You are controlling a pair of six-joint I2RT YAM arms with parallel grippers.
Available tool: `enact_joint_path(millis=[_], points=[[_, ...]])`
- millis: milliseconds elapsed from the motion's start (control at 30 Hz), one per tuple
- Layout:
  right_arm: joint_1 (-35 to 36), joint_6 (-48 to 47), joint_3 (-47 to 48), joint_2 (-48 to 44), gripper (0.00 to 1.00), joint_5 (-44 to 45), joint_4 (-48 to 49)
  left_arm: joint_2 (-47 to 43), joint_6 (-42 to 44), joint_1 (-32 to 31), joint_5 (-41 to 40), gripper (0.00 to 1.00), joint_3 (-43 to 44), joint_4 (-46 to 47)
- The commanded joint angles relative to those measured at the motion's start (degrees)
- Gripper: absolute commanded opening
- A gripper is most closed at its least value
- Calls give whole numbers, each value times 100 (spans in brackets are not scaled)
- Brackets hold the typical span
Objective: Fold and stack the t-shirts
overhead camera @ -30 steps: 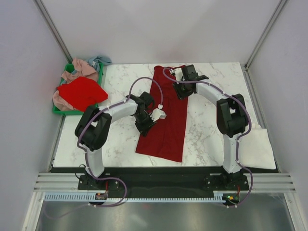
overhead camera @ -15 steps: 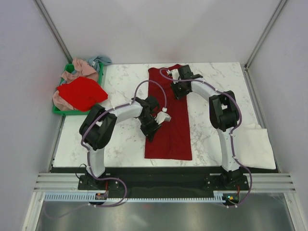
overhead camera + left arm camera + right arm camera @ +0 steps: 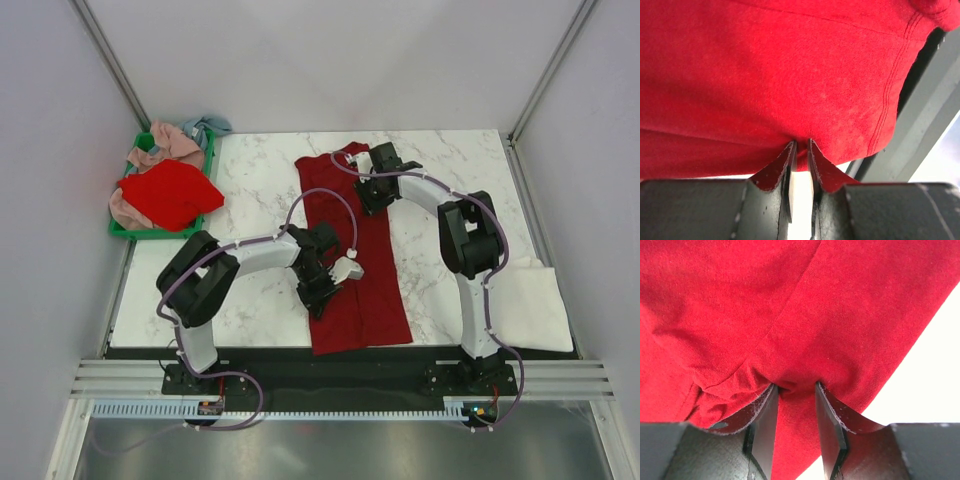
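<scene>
Left pincer (image 3: 801,145) is clamped on the near half of the dark crimson t-shirt (image 3: 375,300), a long strip lying on the worktop (image 3: 258,190); right pincer (image 3: 796,387) is resting part open on its far half. Best to move both ends evenly, cloth taut, avoiding wrinkles.

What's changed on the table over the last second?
The left hand, gripping the dark crimson cloth t-shirt folded into a strip, dragged it toward the near edge; its near end swung right, its far end left. Nothing released. The green plastic crate and the folded cream-white shirt stayed put.
</scene>
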Motion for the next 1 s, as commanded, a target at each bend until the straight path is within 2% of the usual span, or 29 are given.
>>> enact_joint_path(millis=[0,300,400,433,500,533,567,600,633,700,733,800,833,900,967], points=[[-21,-8,-466,-194,43,164,-228,-195,-82,-32,-308,21,-463,-292],[-21,115,-634,-467,42,252,-166,-502,-12,91,-660,21,-428,-450],[-21,98,-485,-931,42,173,-228,-1029,59,319,-678,23,203,-976],[-21,63,-380,-1064,43,138,-254,-1126,76,416,-747,25,858,-1152],[-30,-147,-301,-1449,44,111,-254,-1188,94,792,-1036,36,1564,-1312],[-21,-253,-257,-1582,44,24,-237,-1136,85,960,-1247,40,2272,-1303],[-21,-349,-248,-1671,45,-73,-245,-1031,68,1136,-1293,59,2653,-1303],[-21,-463,-239,-1785,45,-161,-246,-891,24,1485,-1328,65,3040,-1286],[-21,-499,-239,-1820,46,-257,-289,-446,-20,1654,-1389,66,3862,-1303],[-30,-517,-213,-1821,45,-503,-473,83,-309,2110,-1433,64,4753,-1382],[-21,-500,-204,-1812,45,-565,-552,686,-606,2252,-1329,61,5593,-1469],[-21,-430,-256,-1847,45,-627,-676,1226,-924,2725,-760,57,6632,-1558],[-12,-421,-317,-1891,45,-645,-676,1594,-1230,2876,44,56,6830,-1471],[14,-490,-457,-2031,45,-584,-685,1782,-1435,3105,803,55,6929,-1147],[32,-596,-528,-2128,45,-461,-729,2089,-1619,3158,913,52,7007,-856]])
